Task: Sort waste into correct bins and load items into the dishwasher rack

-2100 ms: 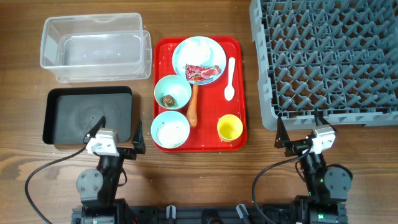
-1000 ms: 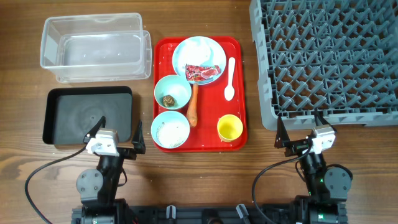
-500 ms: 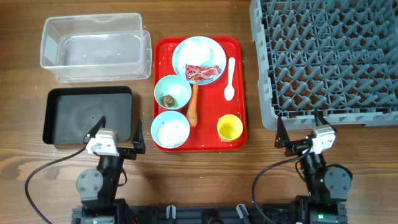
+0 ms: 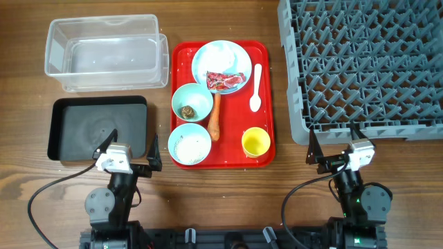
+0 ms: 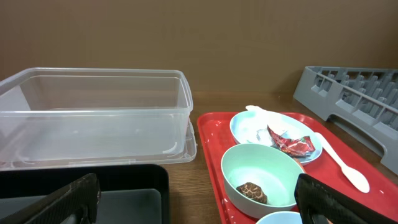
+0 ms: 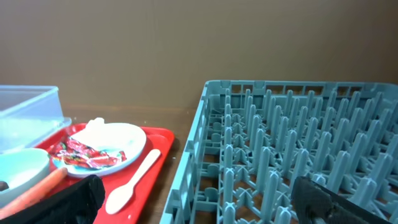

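Note:
On the red serving tray, a pale-blue plate [image 4: 221, 59] holds a red wrapper [image 4: 227, 80] and white tissue [image 5: 257, 116]. A mint bowl [image 4: 192, 102] holds a brown lump [image 5: 252, 191]. A bluish-white bowl [image 4: 189, 144] holds rice. An orange carrot [image 4: 215, 117] lies between the bowls and a white spoon [image 4: 256, 88]. A yellow cup [image 4: 255, 142] stands at the tray's front right. My left gripper [image 4: 131, 149] is open and empty at the front of the black tray [image 4: 98, 128]. My right gripper [image 4: 333, 144] is open and empty in front of the grey rack [image 4: 367, 66].
The clear tub [image 4: 107, 54] stands at the back left, behind the black tray. The red serving tray [image 4: 235, 114] sits between the bins and the rack. Bare wooden table lies along the front edge between the two arms.

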Controlling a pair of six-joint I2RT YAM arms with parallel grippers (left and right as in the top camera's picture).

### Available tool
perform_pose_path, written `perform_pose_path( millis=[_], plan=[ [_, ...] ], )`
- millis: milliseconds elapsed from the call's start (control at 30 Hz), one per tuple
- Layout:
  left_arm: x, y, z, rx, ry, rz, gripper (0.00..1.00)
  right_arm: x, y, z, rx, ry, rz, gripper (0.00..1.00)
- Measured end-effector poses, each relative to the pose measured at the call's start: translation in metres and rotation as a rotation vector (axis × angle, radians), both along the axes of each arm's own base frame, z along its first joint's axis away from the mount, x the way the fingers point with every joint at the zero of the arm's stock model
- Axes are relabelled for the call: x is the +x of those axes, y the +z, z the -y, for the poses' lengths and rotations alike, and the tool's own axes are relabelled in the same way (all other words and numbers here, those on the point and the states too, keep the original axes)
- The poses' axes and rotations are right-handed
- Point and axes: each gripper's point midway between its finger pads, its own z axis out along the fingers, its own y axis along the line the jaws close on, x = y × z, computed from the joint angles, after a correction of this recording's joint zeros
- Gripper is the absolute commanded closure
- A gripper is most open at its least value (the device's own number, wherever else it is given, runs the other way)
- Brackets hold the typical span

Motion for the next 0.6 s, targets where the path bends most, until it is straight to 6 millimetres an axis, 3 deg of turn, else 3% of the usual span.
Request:
perform_pose_path(
  millis=[100, 233, 400, 500, 600],
  plan=[
    [0.0, 0.002, 0.001, 0.0, -0.007, 0.007, 0.0, 0.0, 0.011, 0.0, 0.017, 0.002, 0.044, 0.0],
    [-0.001, 0.014, 0.008, 0.003, -0.048, 0.058, 0.0, -0.005, 0.045, -0.001, 0.011, 0.007, 0.184, 0.0],
    [-0.004, 0.024, 0.016, 0.002, -0.093, 0.068, 0.0, -0.012, 0.073, -0.005, -0.022, 0.024, 0.254, 0.0],
    [-0.01, 0.049, 0.018, 0.006, -0.103, 0.098, 0.0, -0.02, 0.106, -0.008, -0.05, 0.036, 0.309, 0.0],
    [-0.02, 0.092, 0.02, 0.009, -0.108, 0.145, 0.0, -0.029, 0.148, -0.016, -0.095, 0.07, 0.353, 0.0]
  ],
)
